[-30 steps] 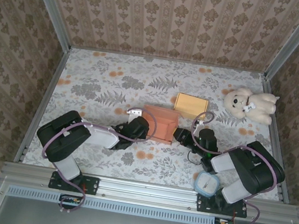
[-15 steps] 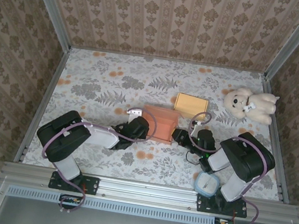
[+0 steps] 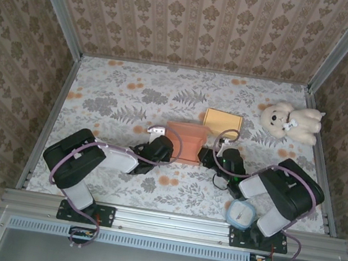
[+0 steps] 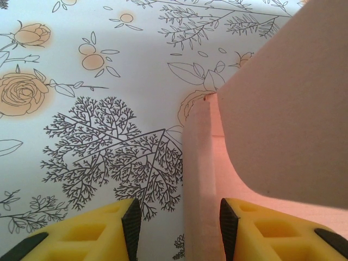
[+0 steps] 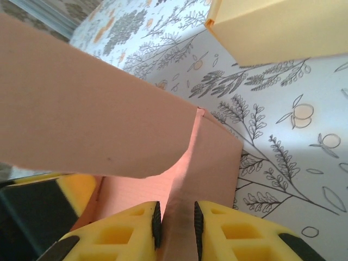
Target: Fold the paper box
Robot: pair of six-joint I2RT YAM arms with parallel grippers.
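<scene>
One orange paper box (image 3: 187, 142) sits in the middle of the table (image 3: 120, 95). The right end effector (image 5: 176, 217) pinches its right wall, and the left end effector (image 4: 179, 217) is spread around its left wall, not squeezing. A yellow box (image 3: 222, 122) lies just behind.

Matt, smooth card on the paper box (image 5: 81, 119), between matt yellow plastic fingers (image 5: 239, 234) of the right tool (image 5: 175, 220). Beyond, smooth printed desk (image 5: 283, 136) covering.
</scene>
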